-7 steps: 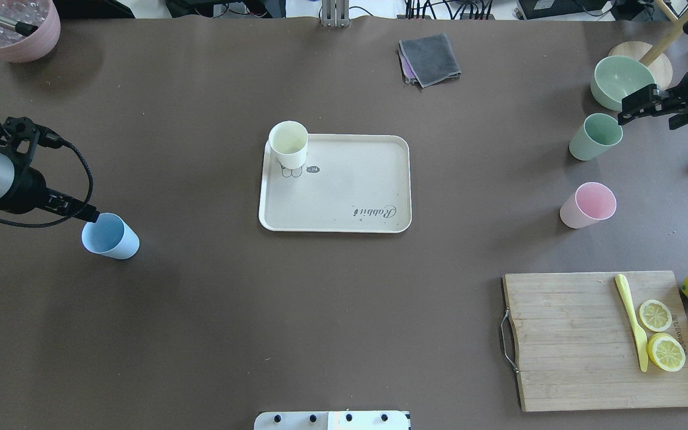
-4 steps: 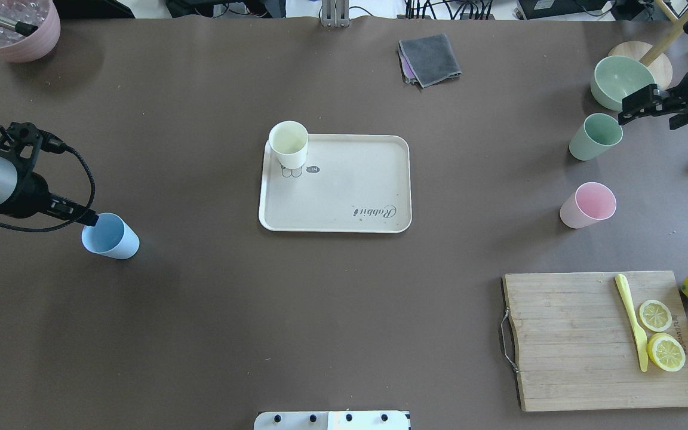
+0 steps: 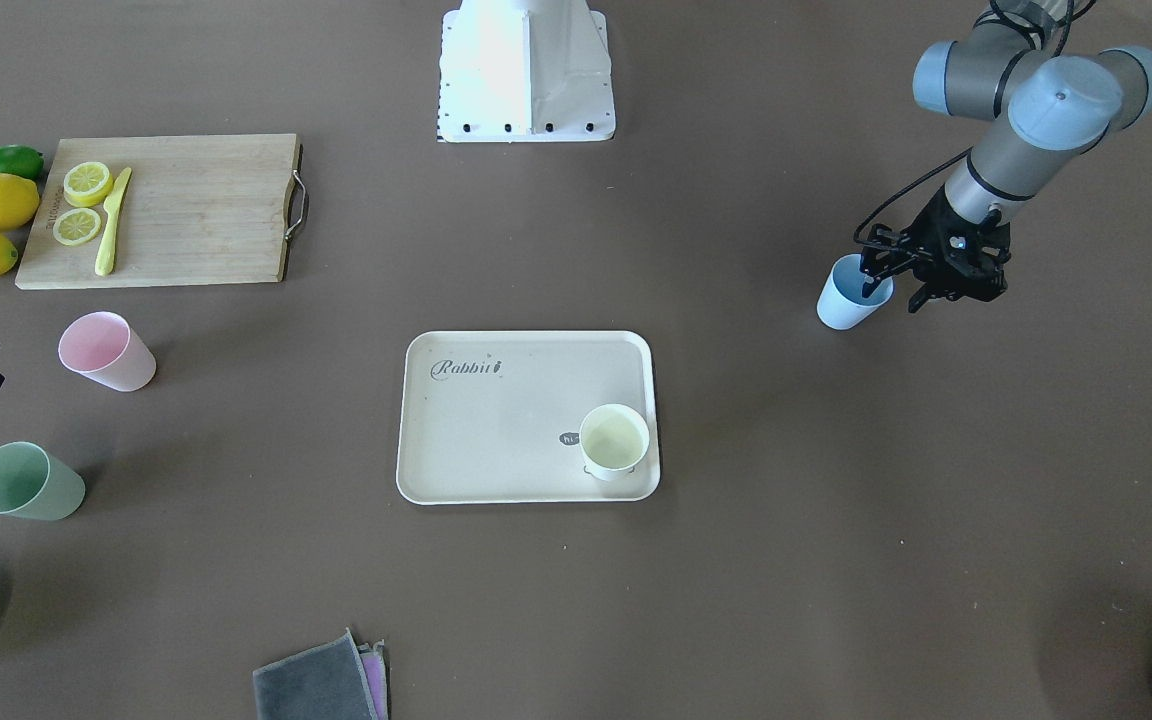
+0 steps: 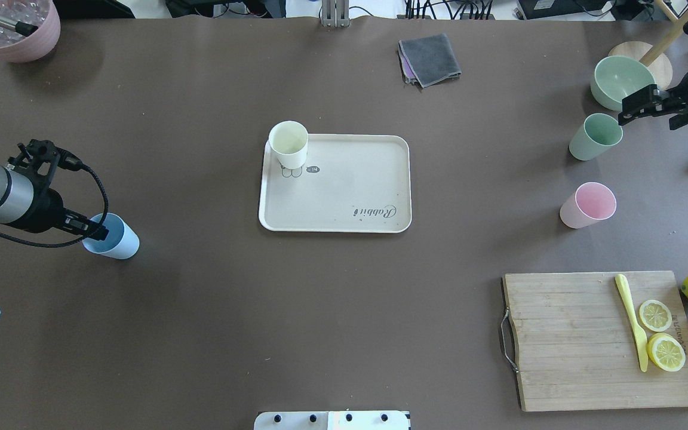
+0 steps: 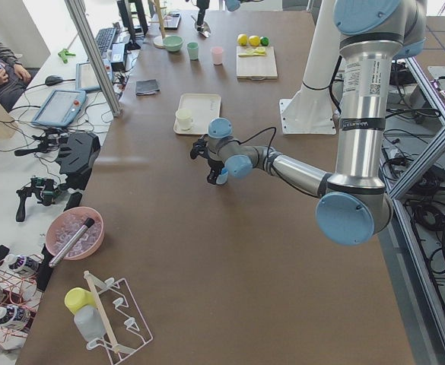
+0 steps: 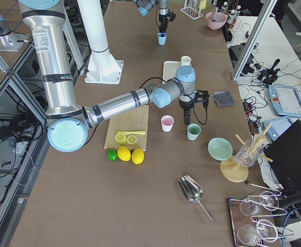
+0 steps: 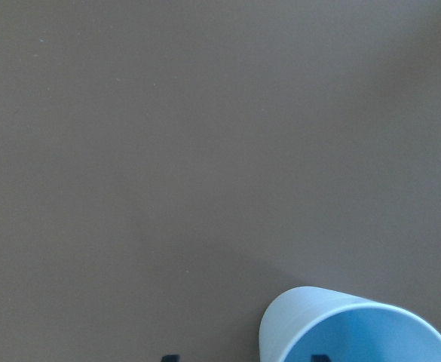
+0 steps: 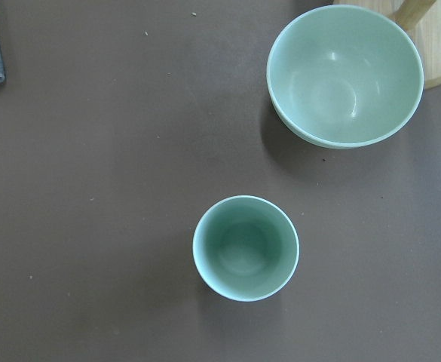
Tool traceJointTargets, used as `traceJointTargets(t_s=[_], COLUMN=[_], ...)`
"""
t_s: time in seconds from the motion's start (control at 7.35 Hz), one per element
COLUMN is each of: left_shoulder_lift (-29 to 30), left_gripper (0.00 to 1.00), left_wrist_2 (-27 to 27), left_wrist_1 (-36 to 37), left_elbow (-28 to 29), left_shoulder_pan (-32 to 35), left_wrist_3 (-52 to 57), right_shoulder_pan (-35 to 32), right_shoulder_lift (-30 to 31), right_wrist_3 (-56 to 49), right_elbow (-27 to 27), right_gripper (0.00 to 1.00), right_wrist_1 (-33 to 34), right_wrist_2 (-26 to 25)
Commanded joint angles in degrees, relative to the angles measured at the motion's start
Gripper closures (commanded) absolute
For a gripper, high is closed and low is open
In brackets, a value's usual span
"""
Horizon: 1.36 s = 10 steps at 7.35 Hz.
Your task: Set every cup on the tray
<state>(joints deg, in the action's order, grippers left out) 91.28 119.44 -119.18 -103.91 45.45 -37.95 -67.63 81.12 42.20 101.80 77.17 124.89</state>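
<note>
The beige tray (image 4: 350, 197) lies mid-table with the cream-yellow cup (image 4: 288, 143) upright on its far left corner. The light blue cup (image 4: 118, 240) stands on the table at the left. My left gripper (image 4: 94, 230) is open at its rim; in the left wrist view one fingertip (image 7: 322, 357) is inside the cup (image 7: 356, 332) and one outside. The sage green cup (image 4: 595, 137) and the pink cup (image 4: 587, 205) stand on the table at the right. My right gripper (image 4: 624, 116) hovers above the green cup (image 8: 246, 249), open and empty.
A green bowl (image 4: 619, 80) sits just beyond the green cup. A wooden cutting board (image 4: 589, 340) with a knife and lemon slices is at the near right, lemons beside it. A grey cloth (image 4: 429, 60) lies far centre. A pink pot (image 4: 15, 30) is at the far left corner.
My left gripper has moved right and down onto the blue cup's rim, one finger now inside it. The right arm and all cups have stayed put.
</note>
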Motion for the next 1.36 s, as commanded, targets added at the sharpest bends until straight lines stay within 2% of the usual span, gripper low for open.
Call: traceJointTargets(t_s=[0.0, 0.27, 0.41, 0.68, 0.82, 1.09, 1.23], left_shoulder_lift=[0.47, 2.39, 5.45, 19.38, 25.03, 34.61, 36.93], left_gripper=[1.0, 1.0, 1.0, 1.0, 1.0, 1.0, 1.0], left_wrist_2=[-0.08, 0.0, 0.18, 1.06, 0.63, -0.43, -1.57], left_wrist_1=[-0.09, 0.44, 2.62, 17.4, 22.54, 22.42, 22.24], left_elbow=[0.11, -0.07, -0.07, 0.28, 1.07, 9.64, 12.47], left_shoulder_pan=[-0.89, -0.98, -0.98, -1.07, -2.98, -5.55, -6.6], left_wrist_3=[0.07, -0.1, -0.37, -4.74, -8.16, -13.1, -13.29], right_shoulder_pan=[0.04, 0.04, -0.05, 0.04, 0.04, 0.04, 0.04], right_shoulder_lift=[0.0, 0.0, 0.0, 0.0, 0.0, 0.0, 0.0], right_wrist_3=[0.07, 0.07, 0.07, 0.16, 0.07, 0.07, 0.07], right_elbow=[-0.02, -0.02, -0.02, -0.02, -0.02, -0.11, -0.19], right_gripper=[0.0, 0.0, 0.0, 0.0, 0.0, 0.0, 0.0], right_wrist_1=[0.0, 0.0, 0.0, 0.0, 0.0, 0.09, 0.09], right_wrist_2=[0.0, 0.09, 0.09, 0.09, 0.09, 0.09, 0.09])
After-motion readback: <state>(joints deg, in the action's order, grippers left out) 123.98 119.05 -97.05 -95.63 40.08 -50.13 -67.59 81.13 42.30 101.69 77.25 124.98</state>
